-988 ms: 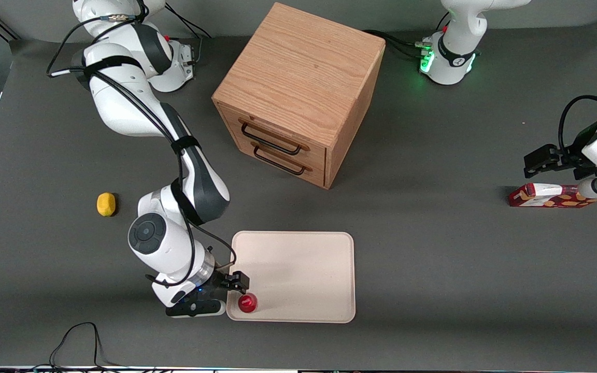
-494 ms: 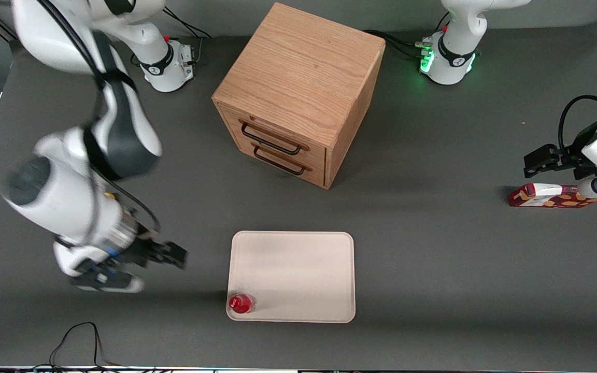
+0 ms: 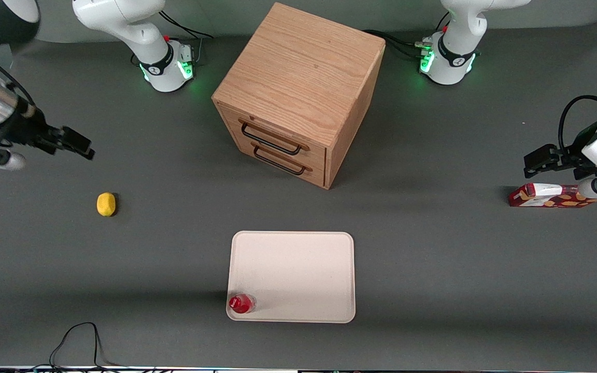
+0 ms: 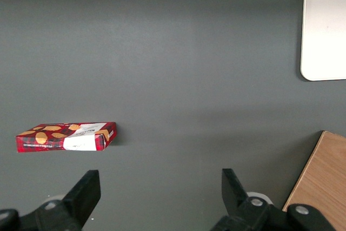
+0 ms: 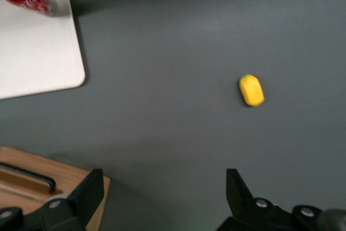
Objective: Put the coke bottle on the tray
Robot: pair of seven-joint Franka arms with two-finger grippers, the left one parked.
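The coke bottle (image 3: pixel 241 303) stands on the tray (image 3: pixel 298 269) (right at its corner). Our gripper (image 3: pixel 78 145) hangs well apart, jaws wide, empty; we'd park clear.

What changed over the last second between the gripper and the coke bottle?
The gripper, open and empty, let go of the coke bottle and swung up and away toward the working arm's end of the table, farther from the camera than the lemon. The bottle stays upright in the tray corner. Cabinet and carton unmoved.
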